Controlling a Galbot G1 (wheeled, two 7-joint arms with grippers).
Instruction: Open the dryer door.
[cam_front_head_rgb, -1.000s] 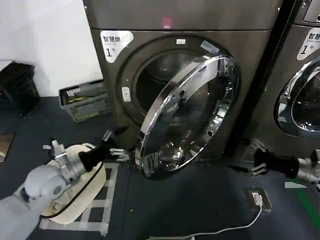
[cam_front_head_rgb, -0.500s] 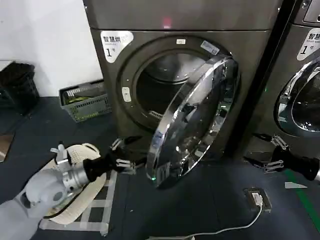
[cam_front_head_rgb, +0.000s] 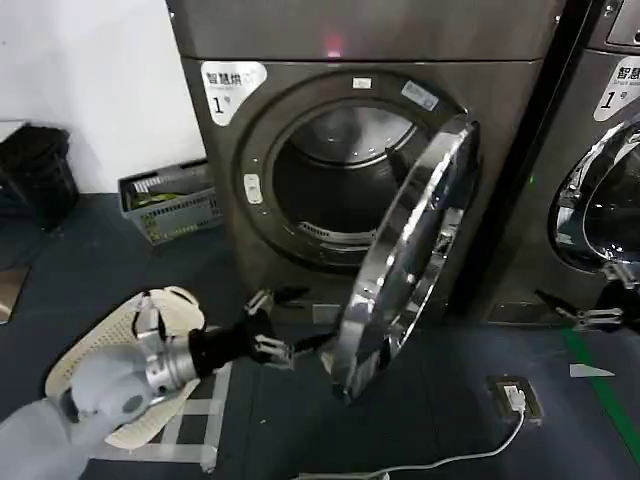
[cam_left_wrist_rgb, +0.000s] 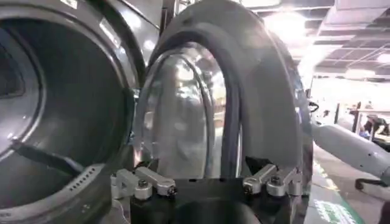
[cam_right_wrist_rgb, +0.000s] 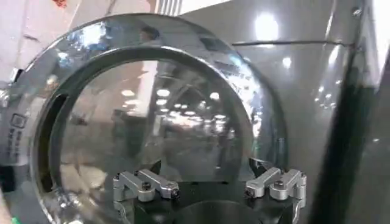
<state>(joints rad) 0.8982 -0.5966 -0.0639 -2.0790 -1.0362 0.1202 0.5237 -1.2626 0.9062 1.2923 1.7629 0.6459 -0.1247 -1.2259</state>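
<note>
Currently the dryer door (cam_front_head_rgb: 405, 255) stands swung well out from the drum opening (cam_front_head_rgb: 335, 175), edge-on. Left gripper (cam_front_head_rgb: 283, 328), fingers spread, sits just beside its lower rim. Right gripper (cam_front_head_rgb: 590, 300), fingers spread, holds nothing near the neighbouring machine (cam_front_head_rgb: 600, 150).

Head high; wrists close, door (cam_front_head_rgb: 405, 255) shared

Shiny chrome ring on the dryer door (cam_front_head_rgb: 405, 250), dark tinted glass inside it, grey on its inner side. The dryer (cam_front_head_rgb: 300, 120) is brownish grey metal with a white label (cam_front_head_rgb: 232, 88) in black print and a small pink light (cam_front_head_rgb: 333, 45). Grey plastic basket (cam_front_head_rgb: 170, 203) by the white wall (cam_front_head_rgb: 90, 80). Dark blue-grey floor (cam_front_head_rgb: 120, 260), white cable (cam_front_head_rgb: 450, 455), cream mesh hamper (cam_front_head_rgb: 110, 360). Left gripper (cam_front_head_rgb: 285, 325): black body, silver fingers. Right gripper (cam_front_head_rgb: 590, 305): the same.
</note>
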